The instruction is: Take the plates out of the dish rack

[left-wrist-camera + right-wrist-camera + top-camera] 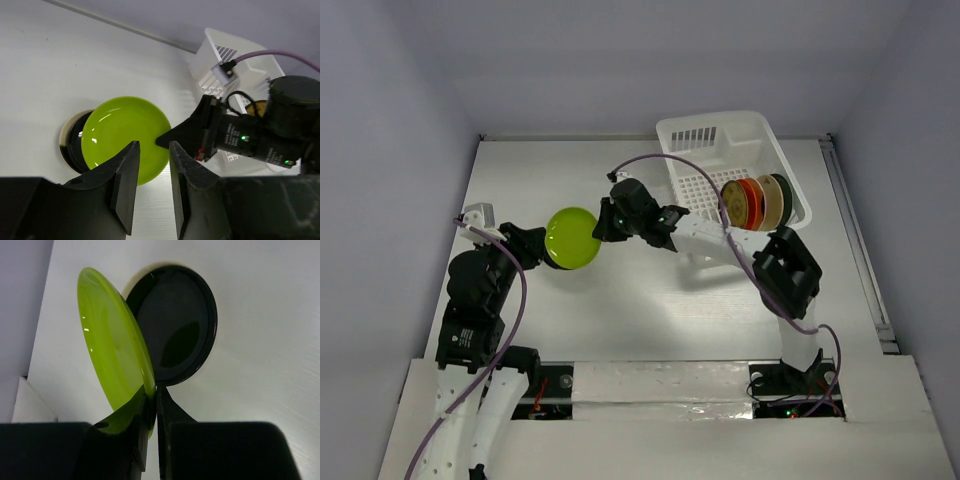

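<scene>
My left arm's black jointed body [470,300] joins a white perforated near link [450,420], with a purple cable [525,300] looping alongside. My right arm's black cylindrical wrist [292,125] carries small green lights [243,137] and a white plug [223,70]. My matte black fingers [125,185] are wedge-shaped.

top: overhead, far | wrists: close (both share lime plate [125,135])

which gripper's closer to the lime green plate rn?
Right. The right gripper is clamped on the rim of the lime green plate. The left gripper sits open just off the opposite edge, not gripping it.
</scene>
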